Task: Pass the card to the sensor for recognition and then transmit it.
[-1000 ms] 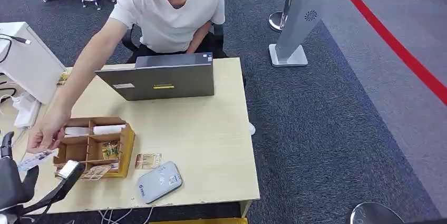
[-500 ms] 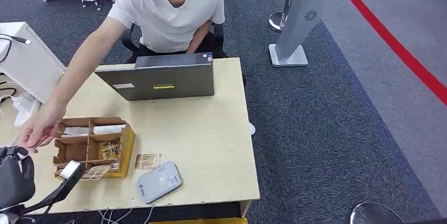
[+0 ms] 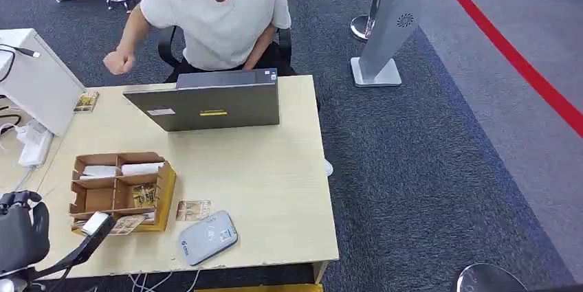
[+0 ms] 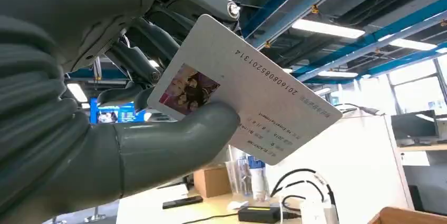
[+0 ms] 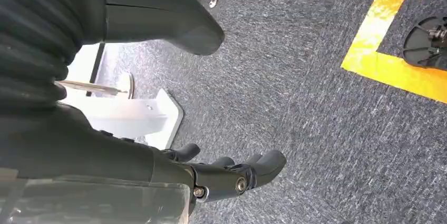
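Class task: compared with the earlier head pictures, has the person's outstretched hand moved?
Yes. The person's hand has pulled back from beside the wooden organizer to beyond the laptop.

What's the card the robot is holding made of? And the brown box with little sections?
The card looks like stiff matte plastic: flat, with rounded corners and printed text. The box looks like brown cardboard, with thin dull walls, though thin wood is possible.

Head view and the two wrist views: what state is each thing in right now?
White photo card: held up off the table by the left hand.
Right hand: holding nothing, hanging over grey carpet.
Grey laptop: open, screen facing the seated person.
Grey card reader: lying flat on the table, nothing on it.
Wooden compartment box: open-topped, small items inside.
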You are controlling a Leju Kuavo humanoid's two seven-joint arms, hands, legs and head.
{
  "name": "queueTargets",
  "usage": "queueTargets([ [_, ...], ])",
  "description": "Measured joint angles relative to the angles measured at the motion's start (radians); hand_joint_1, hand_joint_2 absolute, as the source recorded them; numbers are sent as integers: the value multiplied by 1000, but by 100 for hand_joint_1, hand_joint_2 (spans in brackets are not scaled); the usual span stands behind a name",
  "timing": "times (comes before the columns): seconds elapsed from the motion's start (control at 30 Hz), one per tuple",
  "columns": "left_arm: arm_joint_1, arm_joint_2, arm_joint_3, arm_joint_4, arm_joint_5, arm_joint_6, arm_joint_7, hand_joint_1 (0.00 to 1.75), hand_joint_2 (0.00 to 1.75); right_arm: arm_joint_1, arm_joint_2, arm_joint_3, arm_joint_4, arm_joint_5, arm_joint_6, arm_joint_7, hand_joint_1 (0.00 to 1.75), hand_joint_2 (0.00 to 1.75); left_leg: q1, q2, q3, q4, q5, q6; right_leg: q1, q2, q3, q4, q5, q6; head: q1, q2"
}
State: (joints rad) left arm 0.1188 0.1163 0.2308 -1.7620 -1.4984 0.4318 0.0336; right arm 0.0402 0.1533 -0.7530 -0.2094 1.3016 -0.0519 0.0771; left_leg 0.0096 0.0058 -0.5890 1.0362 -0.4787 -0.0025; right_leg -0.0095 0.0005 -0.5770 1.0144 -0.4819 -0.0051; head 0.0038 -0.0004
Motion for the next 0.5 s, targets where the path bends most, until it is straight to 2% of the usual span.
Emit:
queueTargets([
  [0.13, 0, -1, -42, -1, -5, -26, -20, 175, 175, -1, 0, -2, 0, 16, 0, -2, 0, 175, 0, 0, 0, 0, 0, 0, 0, 0, 0, 0, 0, 0, 0, 0],
  [0.2, 0, 1, -107, -8, -6, -64, -18, 175, 175, -1, 0, -5, 0, 22, 0, -6, 0, 175, 0, 0, 0, 0, 0, 0, 0, 0, 0, 0, 0, 0, 0, 0],
  [0.33, -20, 29, -293, -25, -6, -113, 43, 175, 175, -4, 0, -18, 0, 33, -2, -10, 0, 175, 0, 0, 0, 1, 0, 0, 0, 0, 0, 0, 0, 0, 0, 0],
  [0.5, -66, 70, -492, -42, -6, -139, 95, 175, 175, -5, 0, -27, 0, 44, 0, -12, 0, 175, 0, 0, 0, 1, 0, 0, 0, 0, 0, 0, 1, 0, 0, 0],
])
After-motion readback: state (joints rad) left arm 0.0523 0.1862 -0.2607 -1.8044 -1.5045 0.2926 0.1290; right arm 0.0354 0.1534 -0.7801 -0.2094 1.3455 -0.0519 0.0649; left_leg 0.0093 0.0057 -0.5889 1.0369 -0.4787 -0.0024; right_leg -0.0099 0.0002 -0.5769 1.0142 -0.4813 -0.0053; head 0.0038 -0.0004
